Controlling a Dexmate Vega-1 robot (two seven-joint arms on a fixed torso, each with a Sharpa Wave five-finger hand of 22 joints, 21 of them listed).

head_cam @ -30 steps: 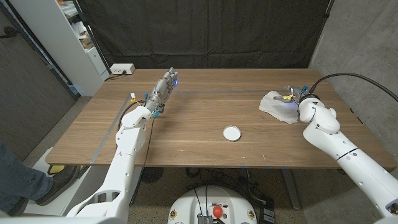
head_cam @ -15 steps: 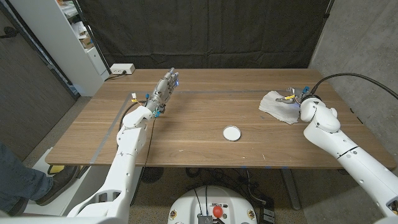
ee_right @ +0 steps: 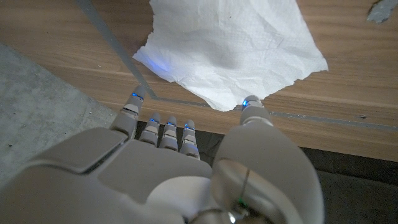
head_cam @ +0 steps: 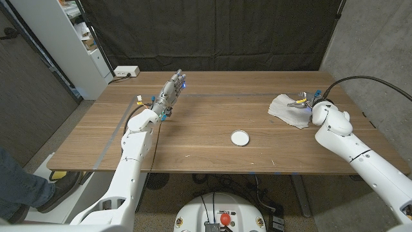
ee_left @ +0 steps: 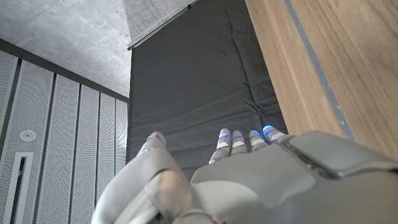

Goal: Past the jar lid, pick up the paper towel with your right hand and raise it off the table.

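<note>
Paper towel [head_cam: 289, 109] beyond jar lid [head_cam: 239, 137]

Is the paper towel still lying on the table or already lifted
Lying on the table. The paper towel is spread, rumpled, on the wood; the right robot hand is open, fingertips near its edge, not gripping it.

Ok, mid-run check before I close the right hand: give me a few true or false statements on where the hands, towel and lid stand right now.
1. The paper towel lies on the table. True.
2. The right hand holds the towel raised off the table. False: its fingers are spread above the towel, which is not yet gripped.
3. The jar lid sits on top of the paper towel. False: it lies apart on bare wood, nearer the robot.
4. The left hand holds nothing. True.
5. The left hand is beside the jar lid. False: it is on the far left part of the table, away from the lid.
</note>
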